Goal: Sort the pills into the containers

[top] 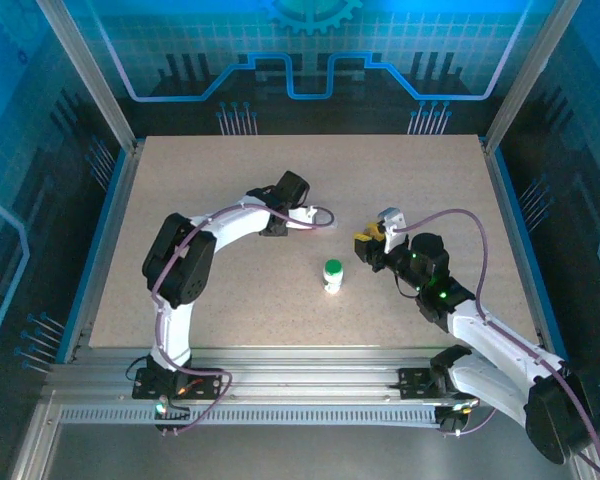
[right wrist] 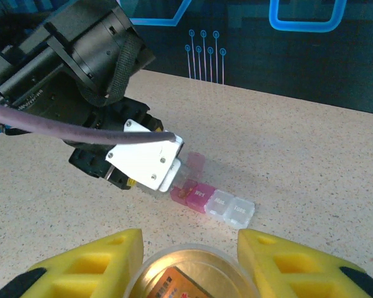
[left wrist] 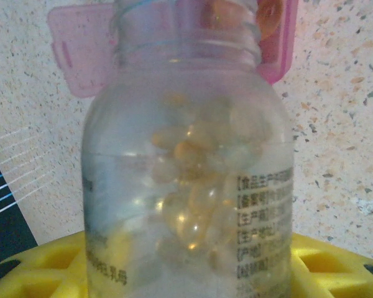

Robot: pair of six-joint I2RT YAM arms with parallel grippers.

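Left gripper (top: 316, 218): clenched on a clear bottle (left wrist: 186, 186), its yellow fingers (left wrist: 43, 267) pressed to either side of the bottle's lower body
Clear bottle: see-through with printed text down its side, holding a heap of yellowish capsules (left wrist: 193, 205); its neck points away from the wrist camera toward the pill box
Pill box (right wrist: 221, 203): lies flat near the middle of the table (top: 230, 160), a row of pink and clear compartments; the pink end sits under the left gripper and the clear end sticks out beyond it toward the right edge
Pink lid (left wrist: 81, 49): a flap stands open beside the bottle's neck; whether the mouth touches the box cannot be told
Right gripper (right wrist: 189, 261): grasping a gold cap (right wrist: 189, 276), a yellow finger (right wrist: 93, 264) tight on each side of its round rim
Gold cap: held over the table right of centre, near the pill box but apart from it
White bottle (top: 332, 275): green cap on, standing upright by itself just nearer the near edge than the pill box, between the two arms
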